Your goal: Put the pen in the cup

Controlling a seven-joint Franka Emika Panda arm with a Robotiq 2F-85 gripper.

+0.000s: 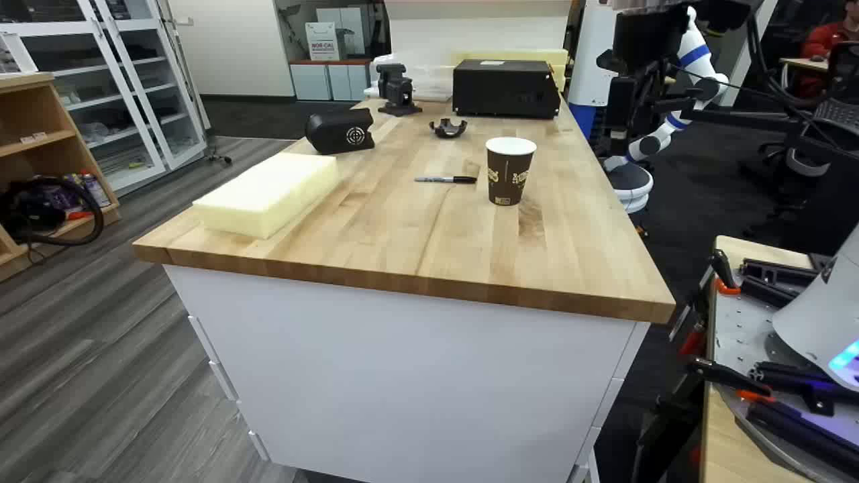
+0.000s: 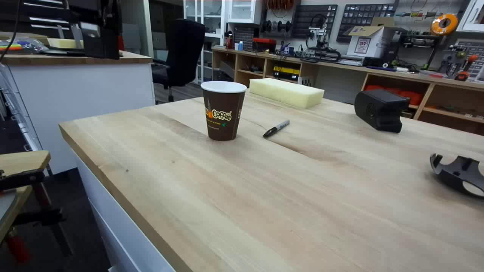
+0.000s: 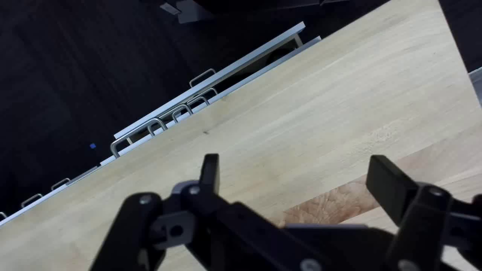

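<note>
The pen [image 1: 445, 179] lies flat on the wooden table, its black cap pointing toward the cup; it also shows in an exterior view [image 2: 276, 129]. The dark brown cup [image 1: 509, 176] with a white rim stands upright close to the pen's capped end, not touching it; it shows in an exterior view [image 2: 224, 117] too. My gripper [image 1: 621, 127] hangs above the table, just inside its side edge, away from both. In the wrist view my gripper [image 3: 295, 169] is open, with nothing between its fingers. Pen and cup are out of the wrist view.
The wooden table [image 1: 376, 235] also holds a pale yellow foam block [image 1: 268, 191], a black boxy device [image 1: 340, 131], a curved black part [image 1: 448, 127], a black stand-like device [image 1: 396, 90] and a large black box [image 1: 507, 88]. The table's edge with drawer handles [image 3: 150, 122] shows in the wrist view.
</note>
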